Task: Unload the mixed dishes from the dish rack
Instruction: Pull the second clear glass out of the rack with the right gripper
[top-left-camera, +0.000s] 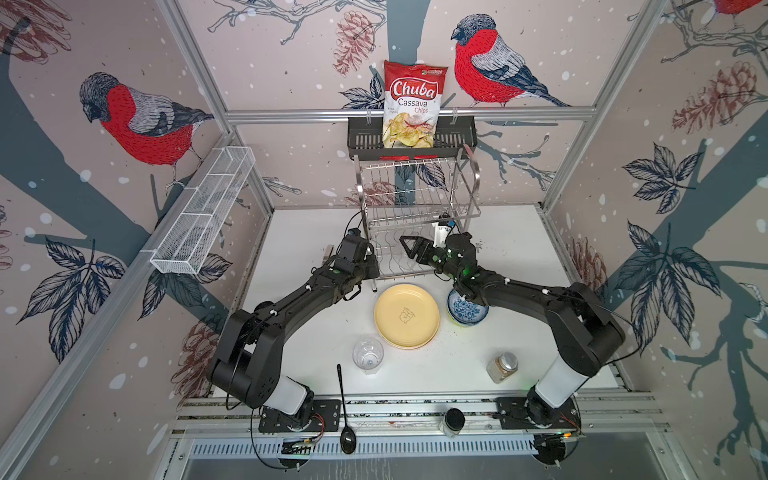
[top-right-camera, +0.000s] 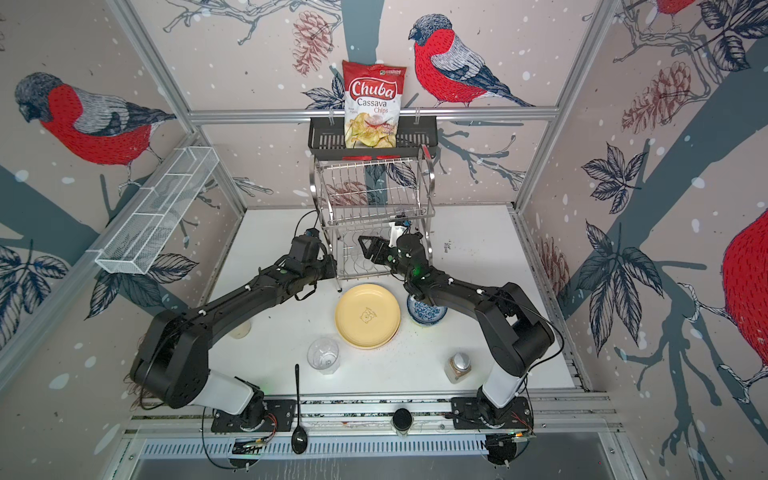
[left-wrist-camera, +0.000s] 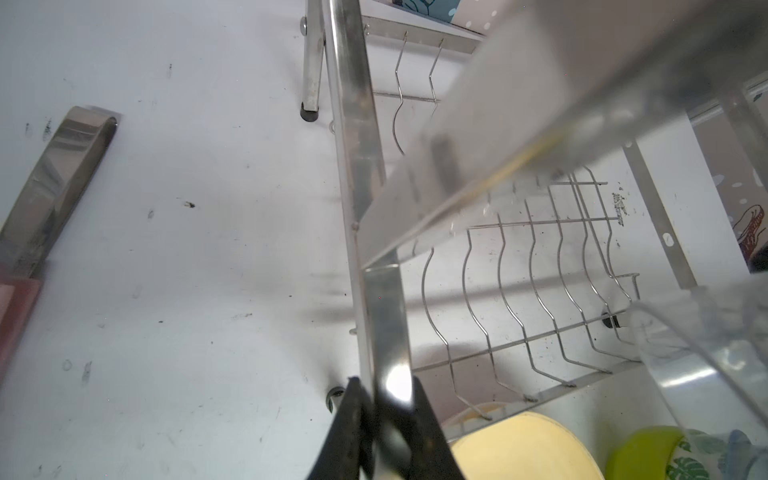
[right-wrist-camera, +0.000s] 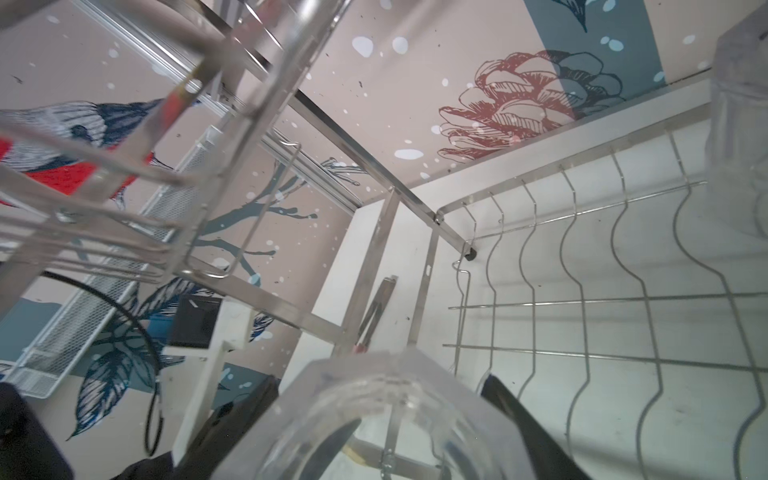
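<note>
Plates (top-left-camera: 407, 318), bowls (top-left-camera: 467, 311), one tumbler (top-left-camera: 368, 353) are out. Right pincer (right-wrist-camera: 380, 386) grips another tumbler (right-wrist-camera: 374, 428) in the rack (top-left-camera: 473, 183); left pincer (left-wrist-camera: 388, 419) clamps its frame.

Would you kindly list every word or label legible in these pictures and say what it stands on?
"Chuba": red logo on the chips bag.
"Cassava Chips": same bag, under the logo.
Bag's small print and green corner badge: too small to read.
Dark printed mark on the table beside the dish rack: blurred, unreadable.
</note>
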